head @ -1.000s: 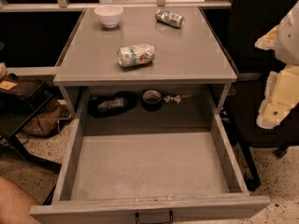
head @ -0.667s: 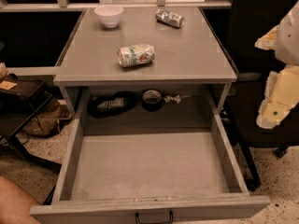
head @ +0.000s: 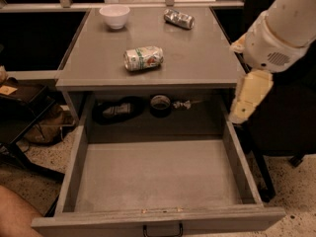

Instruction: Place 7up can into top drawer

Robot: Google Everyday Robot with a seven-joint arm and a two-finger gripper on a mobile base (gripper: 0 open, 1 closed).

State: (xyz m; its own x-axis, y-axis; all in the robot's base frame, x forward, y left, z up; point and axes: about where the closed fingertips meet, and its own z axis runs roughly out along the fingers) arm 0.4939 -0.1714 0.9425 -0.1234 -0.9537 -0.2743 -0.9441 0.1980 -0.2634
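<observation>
**Gripper off to the right, can not yet picked up**

The gripper (head: 251, 97) hangs at the right edge of the cabinet, beside the corner where the tabletop (head: 197, 48) ends and the drawer's right wall begins. It is well apart from the can and holds nothing that shows. It is open, though only a pale wedge under the arm's white housing is in view.

The 7up can (head: 143, 58) lies on its side on the tabletop, a little left of the middle and towards the front edge, with its silver ends facing left and right. Nothing touches it. From that I judge that the real work of the task is all ahead: the can has to be reached, gripped, lifted past the front edge and set down below.

One part looks ready. The top drawer (head: 158, 174) is pulled well out, its flat grey bottom bare in front and its small black handle (head: 162, 229) at the very bottom of the view. So no opening step seems to be needed, and there is plenty of room for the can.

Further out on the tabletop, a white bowl (head: 114, 16) stands near the back left and a darker silver can (head: 178, 18) lies near the back right. Both are well clear of the 7up can. In the shaded back of the drawer sit a dark roll (head: 160, 105) and a black object (head: 116, 110) that I cannot identify. A bit of bare skin (head: 12, 214) shows at the lower left corner.
</observation>
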